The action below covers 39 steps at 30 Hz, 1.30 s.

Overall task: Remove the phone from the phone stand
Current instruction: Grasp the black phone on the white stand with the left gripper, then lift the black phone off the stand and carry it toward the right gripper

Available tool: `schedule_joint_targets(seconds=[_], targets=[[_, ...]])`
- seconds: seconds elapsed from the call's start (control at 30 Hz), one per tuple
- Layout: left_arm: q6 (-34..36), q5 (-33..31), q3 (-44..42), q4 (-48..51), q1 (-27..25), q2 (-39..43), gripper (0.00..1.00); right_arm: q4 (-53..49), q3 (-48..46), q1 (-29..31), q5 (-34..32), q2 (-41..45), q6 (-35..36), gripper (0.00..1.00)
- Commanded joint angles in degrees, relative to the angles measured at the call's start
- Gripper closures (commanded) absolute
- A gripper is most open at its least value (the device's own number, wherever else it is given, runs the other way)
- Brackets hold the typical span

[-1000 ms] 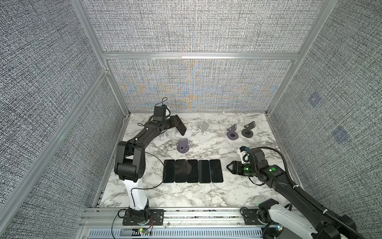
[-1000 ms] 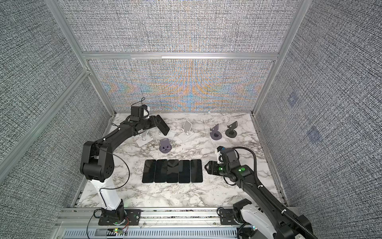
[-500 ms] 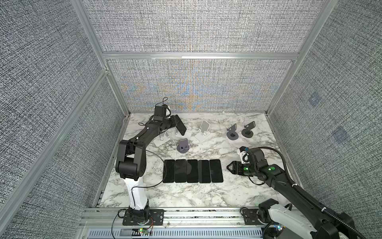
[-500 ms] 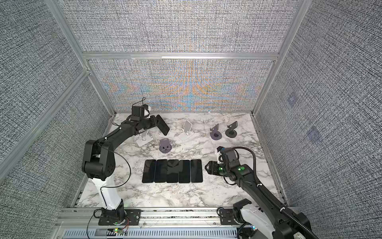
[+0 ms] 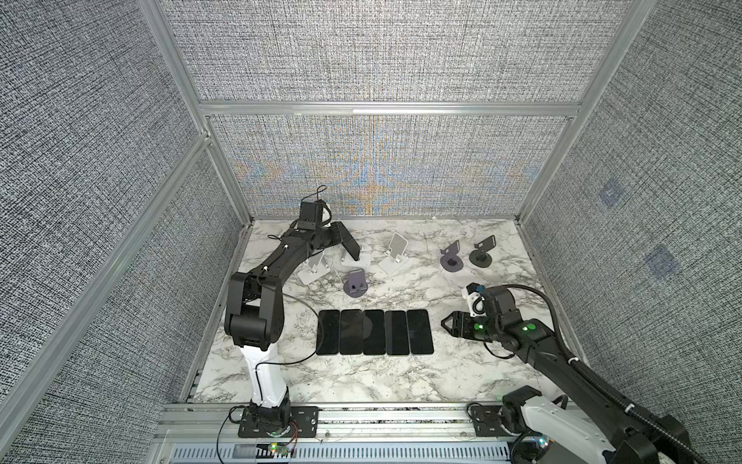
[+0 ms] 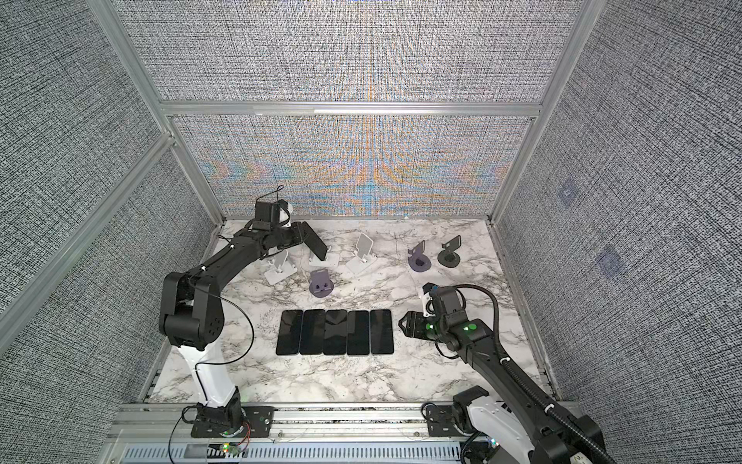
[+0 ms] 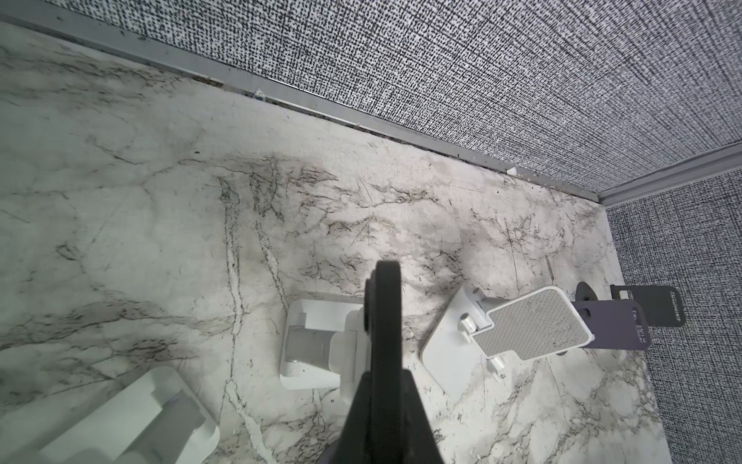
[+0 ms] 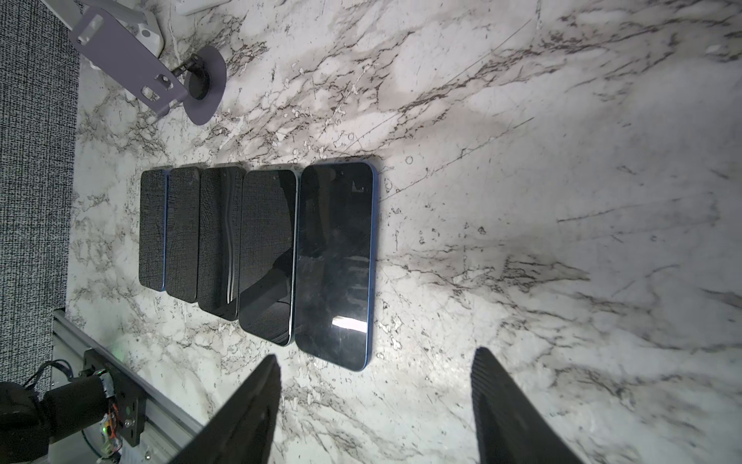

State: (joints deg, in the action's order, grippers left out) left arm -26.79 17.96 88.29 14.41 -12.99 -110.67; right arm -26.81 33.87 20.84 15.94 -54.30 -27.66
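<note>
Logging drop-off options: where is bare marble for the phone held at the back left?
Bare: the strip between the row of phones and the front rail; the patch between that row, the two right-hand stands and the right fingers. Crowded: back left, around the white stands.

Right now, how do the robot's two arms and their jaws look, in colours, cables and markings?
Both arms have black links on a white lower segment. The left arm carries a thin black cable that loops beside it. The right arm has a thick ribbed black hose and two green lights. The jaws are black and tapered; in the right wrist view their inner faces look ribbed.
</note>
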Motion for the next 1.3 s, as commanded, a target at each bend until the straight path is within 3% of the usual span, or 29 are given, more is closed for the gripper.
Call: schedule_joint_targets(seconds=[0.0,0.4,0.73,1.03,1.17,1.27], targets=[[1.4,0.1,1.5,1.1,0.0,0.8,1.0,-0.2,0.4,-0.2,0.6,0.3,0.6,0.35],[5.3,4.6,6.4,5.7,0.1,1.5,1.0,5.0,-0.1,-1.1,7.0,-1.0,5.9,0.35],[15.9,11.8,15.7,20.9,0.1,2.5,1.0,4.7,3.5,-1.4,15.1,-5.4,14.3,0.35],[20.7,23.1,13.7,27.5,-0.2,7.2,1.0,3.7,8.9,-1.4,20.8,-9.8,19.2,0.43],[26.9,28.7,11.0,32.0,-0.8,8.9,1.0,-0.2,13.9,-1.4,25.6,-12.3,24.9,0.44],[29.8,33.0,5.0,27.9,-1.6,11.0,1.0,1.2,15.5,-1.4,28.7,-13.8,28.4,0.44]])
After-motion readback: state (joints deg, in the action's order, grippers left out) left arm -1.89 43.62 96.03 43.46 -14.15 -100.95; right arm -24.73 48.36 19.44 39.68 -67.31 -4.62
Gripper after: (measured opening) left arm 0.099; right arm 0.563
